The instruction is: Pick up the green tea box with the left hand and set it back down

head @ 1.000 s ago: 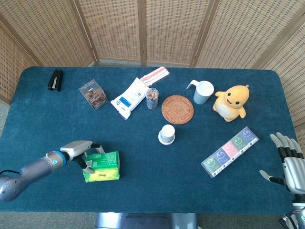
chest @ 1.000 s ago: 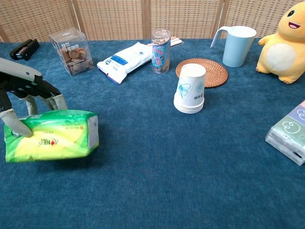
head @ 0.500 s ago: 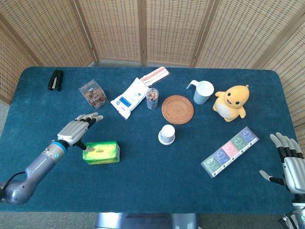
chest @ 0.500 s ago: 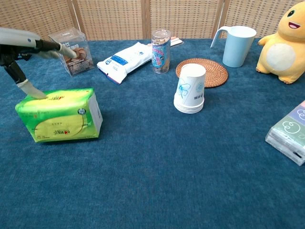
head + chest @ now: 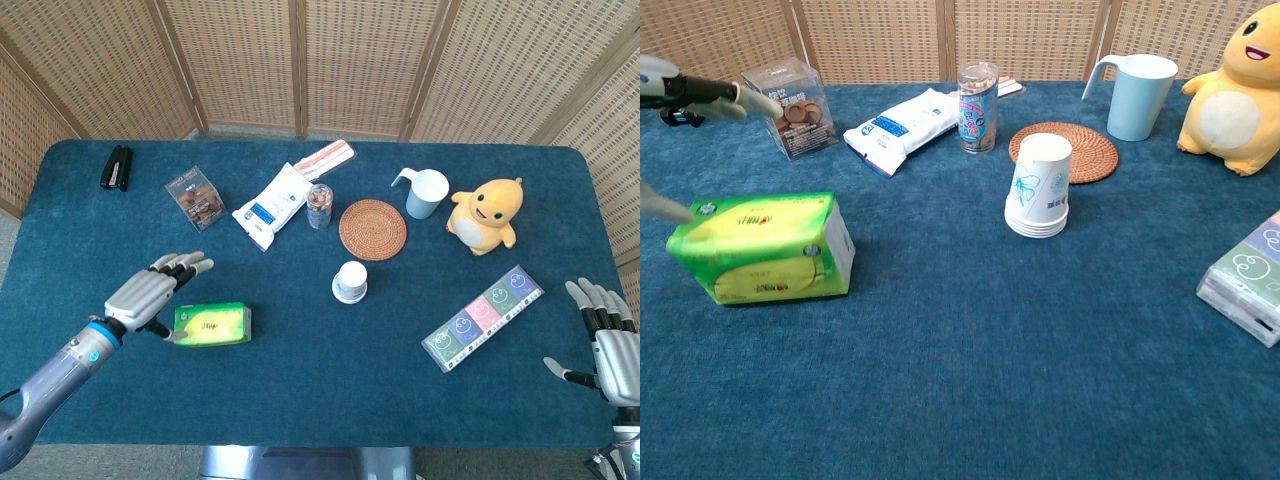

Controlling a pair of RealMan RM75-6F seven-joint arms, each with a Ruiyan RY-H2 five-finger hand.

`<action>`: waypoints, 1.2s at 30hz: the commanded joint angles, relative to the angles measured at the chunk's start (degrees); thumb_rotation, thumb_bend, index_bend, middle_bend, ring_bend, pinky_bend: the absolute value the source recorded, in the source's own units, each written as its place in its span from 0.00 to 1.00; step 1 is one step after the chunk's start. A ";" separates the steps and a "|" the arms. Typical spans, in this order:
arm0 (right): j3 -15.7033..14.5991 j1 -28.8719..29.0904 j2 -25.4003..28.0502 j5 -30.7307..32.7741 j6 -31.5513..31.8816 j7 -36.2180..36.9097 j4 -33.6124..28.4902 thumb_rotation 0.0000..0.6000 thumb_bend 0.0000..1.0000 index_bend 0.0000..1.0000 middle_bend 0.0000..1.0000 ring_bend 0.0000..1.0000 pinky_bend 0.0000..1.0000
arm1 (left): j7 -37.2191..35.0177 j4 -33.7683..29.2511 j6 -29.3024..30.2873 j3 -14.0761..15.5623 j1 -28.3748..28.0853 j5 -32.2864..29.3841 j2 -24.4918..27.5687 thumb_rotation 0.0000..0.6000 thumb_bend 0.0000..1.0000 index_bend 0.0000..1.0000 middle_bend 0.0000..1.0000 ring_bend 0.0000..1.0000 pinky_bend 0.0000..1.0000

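The green tea box (image 5: 212, 325) lies flat on the blue table, at the front left; the chest view shows the same box (image 5: 764, 247) resting on the cloth. My left hand (image 5: 148, 294) hovers just left of it with fingers spread, holding nothing; its thumb tip sits close to the box's left end. In the chest view only fingertips of the left hand (image 5: 702, 93) show at the left edge. My right hand (image 5: 603, 340) stays at the front right corner, fingers spread and empty, far from the box.
A stack of paper cups (image 5: 350, 282), a woven coaster (image 5: 373, 229), a blue mug (image 5: 425, 193), a yellow duck toy (image 5: 486, 215) and a wrapped row of small packs lie to the right. A clear box (image 5: 195, 199), white pouch (image 5: 272, 205), small jar (image 5: 320, 206) and stapler (image 5: 116, 167) sit behind.
The left hand let go of the green tea box, opened and drew back to the left. The box went from tilted in the grip to lying flat on the table.
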 commanded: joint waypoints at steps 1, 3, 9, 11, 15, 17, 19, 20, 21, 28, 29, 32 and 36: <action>0.04 -0.01 0.07 0.12 -0.04 0.14 0.04 1.00 0.00 0.00 0.00 0.00 0.00 | -2.24 -0.74 -0.30 2.62 1.93 5.47 1.40 1.00 0.02 0.06 0.00 0.00 0.00; 0.06 0.03 0.09 0.18 -0.13 0.24 0.03 1.00 0.00 0.00 0.00 0.00 0.00 | -2.04 -0.45 0.38 3.15 2.47 7.02 1.12 1.00 0.02 0.06 0.00 0.00 0.00; -0.03 0.13 0.09 0.11 -0.35 0.04 -0.01 1.00 0.00 0.00 0.00 0.00 0.00 | 4.05 0.86 2.44 4.19 3.98 7.62 -2.68 1.00 0.02 0.06 0.00 0.00 0.00; -0.01 0.08 0.12 0.20 -0.31 0.13 -0.01 1.00 0.00 0.00 0.00 0.00 0.00 | 6.03 1.19 1.99 4.38 3.98 6.61 -4.26 1.00 0.02 0.06 0.00 0.00 0.00; 0.05 0.10 0.23 0.36 -0.41 0.50 0.02 1.00 0.00 0.00 0.00 0.00 0.00 | 10.23 2.01 2.56 3.96 4.13 4.08 -7.08 1.00 0.02 0.06 0.00 0.00 0.00; 0.04 0.13 0.24 0.30 -0.45 0.51 0.04 1.00 0.00 0.00 0.00 0.00 0.00 | 12.97 2.33 3.75 3.59 4.46 2.56 -8.35 1.00 0.02 0.07 0.00 0.00 0.01; -0.04 0.17 0.21 0.14 -0.50 0.40 0.05 1.00 0.00 0.00 0.00 0.00 0.00 | 18.35 2.54 6.45 2.83 5.12 -0.56 -10.55 1.00 0.02 0.08 0.00 0.00 0.09; -0.05 0.17 0.21 0.13 -0.50 0.39 0.05 1.00 0.00 0.00 0.00 0.00 0.00 | 20.17 2.49 7.51 2.56 5.35 -1.58 -11.39 1.00 0.02 0.11 0.04 0.02 0.18; -0.06 0.16 0.21 0.13 -0.51 0.42 0.04 1.00 0.00 0.00 0.00 0.00 0.00 | 22.76 2.41 9.01 2.22 5.66 -2.98 -12.56 1.00 0.02 0.15 0.12 0.08 0.28; 0.04 0.14 0.31 0.32 -0.47 0.72 0.03 1.00 0.00 0.00 0.00 0.00 0.00 | 29.89 1.61 14.23 0.95 6.61 -7.17 -16.47 1.00 0.04 0.37 0.52 0.43 0.57; 0.03 0.14 0.32 0.32 -0.50 0.75 0.05 1.00 0.00 0.00 0.00 0.00 0.00 | 30.39 1.66 14.85 0.89 6.75 -7.11 -16.71 1.00 0.04 0.37 0.52 0.43 0.57; -0.03 0.20 0.30 0.22 -0.60 0.62 0.08 1.00 0.00 0.00 0.00 0.00 0.00 | 30.54 1.36 15.26 0.91 6.92 -7.04 -16.50 1.00 0.04 0.38 0.52 0.43 0.58; -0.07 0.19 0.21 0.17 -0.55 0.28 0.02 1.00 0.00 0.00 0.00 0.00 0.00 | 26.26 -1.30 12.03 0.79 6.33 -7.30 -12.56 1.00 0.04 0.38 0.53 0.43 0.58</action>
